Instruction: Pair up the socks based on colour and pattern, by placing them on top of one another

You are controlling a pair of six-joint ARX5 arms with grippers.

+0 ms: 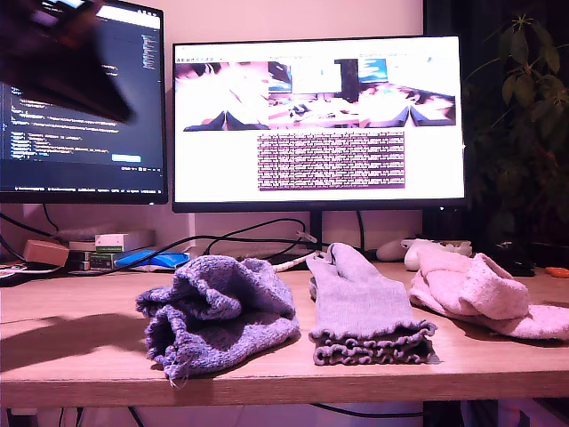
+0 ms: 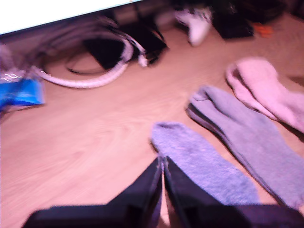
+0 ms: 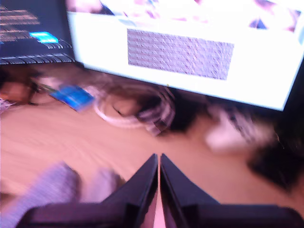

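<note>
The three sock pairs – blue-purple pair (image 1: pixel 218 311), grey pair (image 1: pixel 364 307) and pink pair (image 1: pixel 484 289) – lie stacked side by side on the surface (image 1: pixel 71 347), so my first gripper (image 2: pixel 162 164) and my second gripper (image 3: pixel 158 161), both closed and empty above it, can drag a top sock off – if either comes low.

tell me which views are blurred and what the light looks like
Exterior view: sharp socks, pinkish cast, glaring white monitor, and a motion-smeared arm at its top left. First wrist view: mild blur, blue-purple sock still readable. Second wrist view: heavy motion blur, screen washed out.
</note>
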